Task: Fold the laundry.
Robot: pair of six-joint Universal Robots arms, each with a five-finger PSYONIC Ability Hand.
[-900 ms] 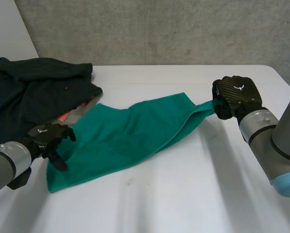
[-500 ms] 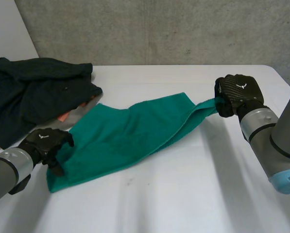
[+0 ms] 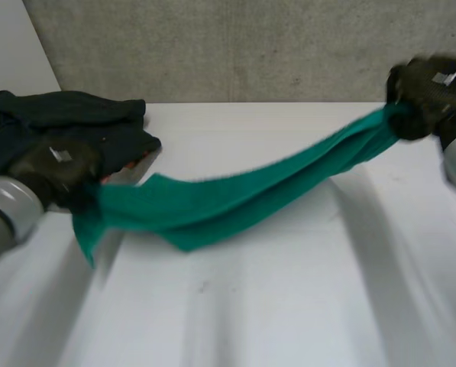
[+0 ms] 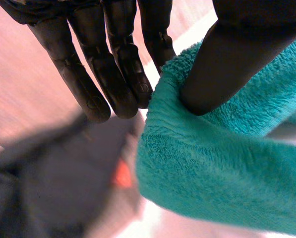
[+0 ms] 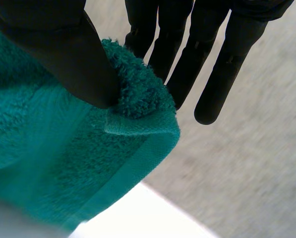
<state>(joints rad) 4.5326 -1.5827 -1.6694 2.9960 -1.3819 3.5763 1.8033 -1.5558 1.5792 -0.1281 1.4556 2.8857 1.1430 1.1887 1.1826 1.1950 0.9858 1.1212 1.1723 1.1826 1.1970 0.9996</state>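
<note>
Lifted since the earlier frame, your green towel [image 3: 235, 202] has left the white desk [image 3: 289, 306] and hangs stretched between two hands that have swung up and apart

Across the desk it runs from about 9 o'clock to 2 o'clock, sagging in the middle and gathered into a narrow band instead of lying spread. At 10 o'clock sits the pile of dark clothes [image 3: 59, 122], close behind the towel's low end, with an orange scrap [image 3: 140, 159] showing at its edge

Your right hand [image 3: 426, 88] is at 2 o'clock; its wrist view has the thumb [image 5: 53, 54] pressing a corner against straight fingers, so it is clamped on the towel. Your left hand [image 3: 56, 164], at 9 o'clock, does likewise: thumb on the towel's edge, fingers behind

Both grips look shallow to me, right at the hem. A hard pull could slide a corner free and drop that end. Lower it while it is bunched and you will likely fold in creases; drift towards 10 o'clock and it may drag on the dark pile
</note>
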